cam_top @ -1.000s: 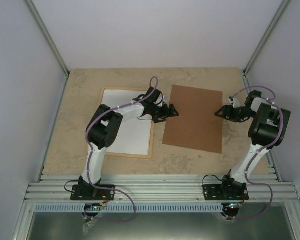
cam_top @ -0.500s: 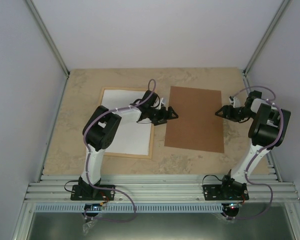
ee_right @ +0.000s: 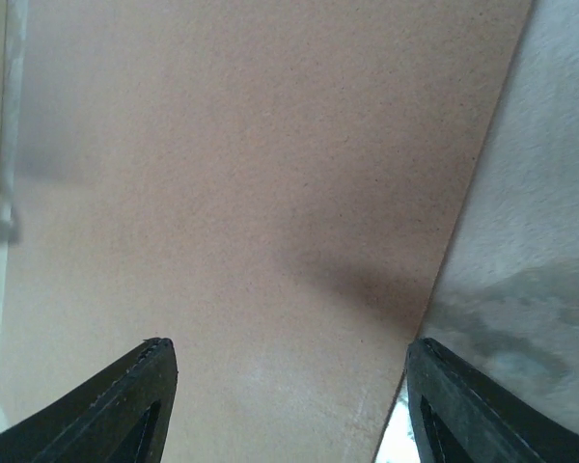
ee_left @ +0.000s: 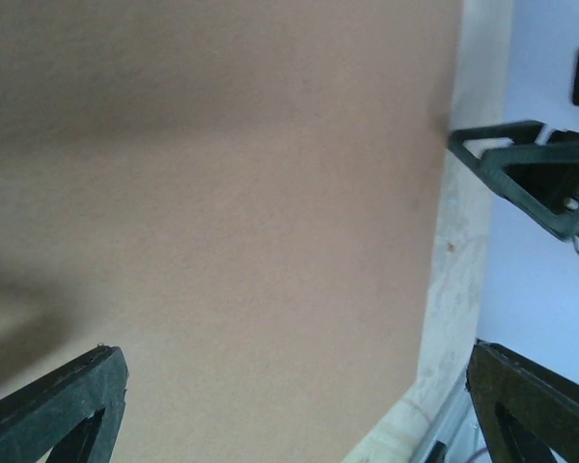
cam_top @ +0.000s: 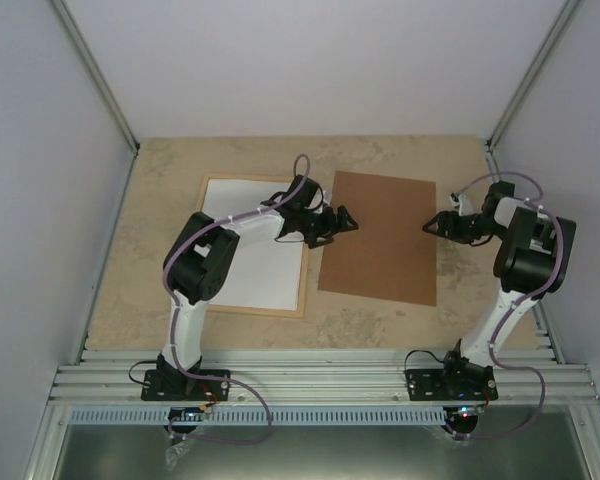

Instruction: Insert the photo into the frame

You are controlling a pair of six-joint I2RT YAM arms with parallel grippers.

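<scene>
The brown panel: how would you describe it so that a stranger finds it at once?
Look at the beige table, right half. The brown panel lies there. Unlike the frame on its left, it is plain brown, with no border.

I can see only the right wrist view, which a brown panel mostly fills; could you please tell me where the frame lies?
Observer: The frame lies flat to the left of the brown panel, not touching it.
Operator: Thank you. Is anything inside it?
Observer: A plain white sheet fills it; the photo is the brown panel.
Operator: And where is the left gripper?
Observer: The left gripper is open at the panel's left edge, pointing toward the right gripper at the opposite edge.
</scene>
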